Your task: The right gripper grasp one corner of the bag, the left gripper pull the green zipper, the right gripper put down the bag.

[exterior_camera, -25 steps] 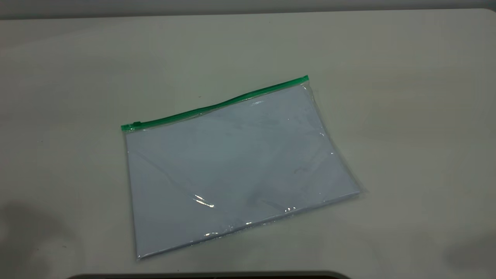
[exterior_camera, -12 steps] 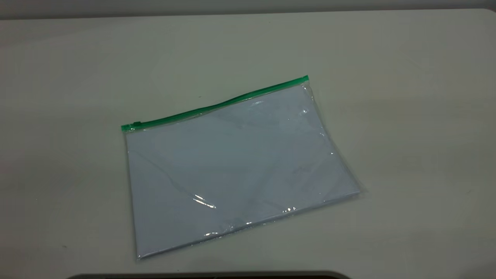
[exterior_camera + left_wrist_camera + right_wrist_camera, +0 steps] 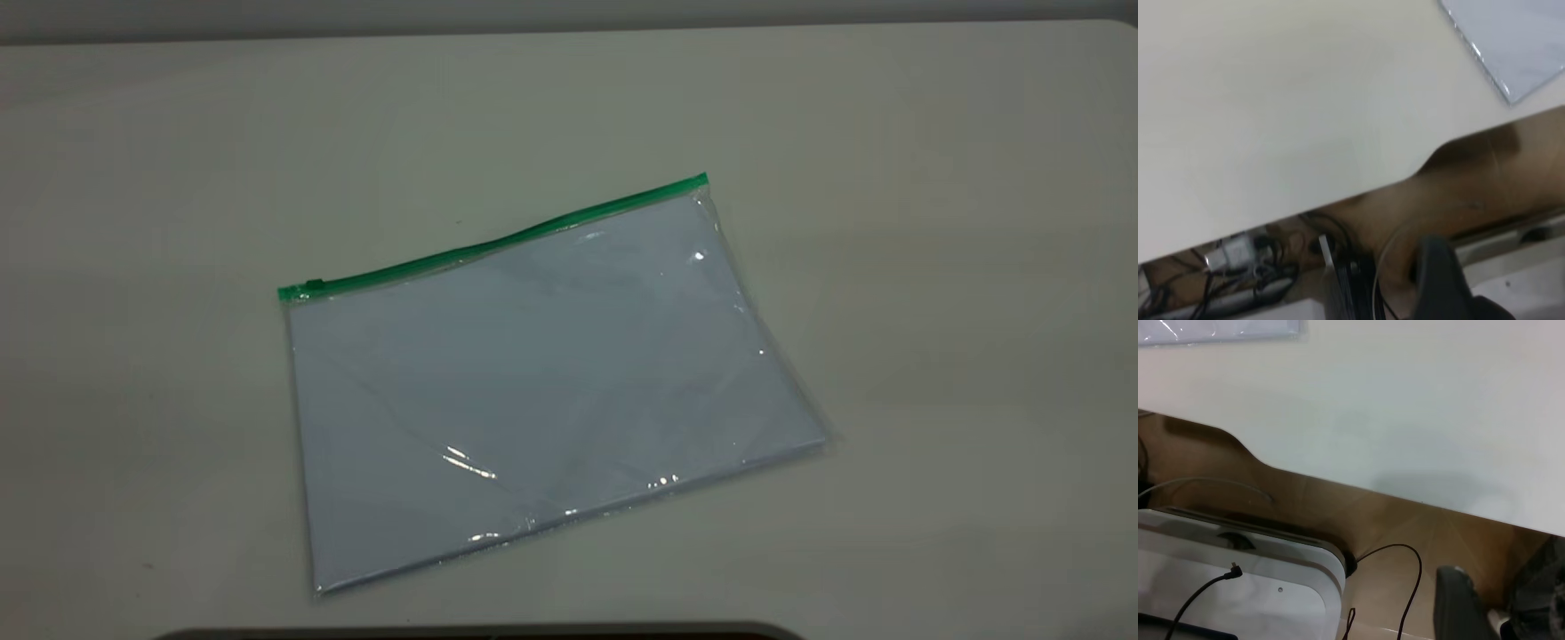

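Well away from my jaws, the bag (image 3: 551,382) is glossy clear plastic over smooth bluish-white paper, its green zipper (image 3: 313,286) strip shiny plastic, lying on a matt, smooth off-white table (image 3: 933,267).

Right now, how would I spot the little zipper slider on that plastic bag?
Find the pale table, then the clear bag lying flat at its middle. Follow the green strip along its far edge to the left corner: the green zipper is the small darker bump there.
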Controlling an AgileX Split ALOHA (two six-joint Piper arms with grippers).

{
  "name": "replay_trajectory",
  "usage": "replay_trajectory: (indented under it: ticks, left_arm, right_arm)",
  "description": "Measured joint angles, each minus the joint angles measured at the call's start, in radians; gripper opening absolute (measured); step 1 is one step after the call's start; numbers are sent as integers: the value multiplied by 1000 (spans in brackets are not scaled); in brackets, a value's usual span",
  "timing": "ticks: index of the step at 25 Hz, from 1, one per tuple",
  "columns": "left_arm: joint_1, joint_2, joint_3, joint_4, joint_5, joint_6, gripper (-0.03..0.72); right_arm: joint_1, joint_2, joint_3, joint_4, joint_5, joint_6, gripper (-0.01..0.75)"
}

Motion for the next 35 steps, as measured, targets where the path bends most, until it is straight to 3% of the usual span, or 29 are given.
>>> replay_trajectory:
  ticks: [17,22,26,29,35]
  left_arm:
    - [3,-175,0,0,7,2,511]
    - [129,-210,0,-6,7,3,511]
    - [212,-301,0,-6,10,3,511]
    - [235,-370,0,-6,14,3,511]
    - [238,-395,0,-7,19,3,511]
  right_arm:
    - [0,0,1,64,47,9,361]
    - [-11,-11,1,66,47,9,361]
    - [-105,-168,3,76,50,9,361]
    - [-146,-331,4,76,58,9,361]
    - [-148,-598,4,76,78,9,361]
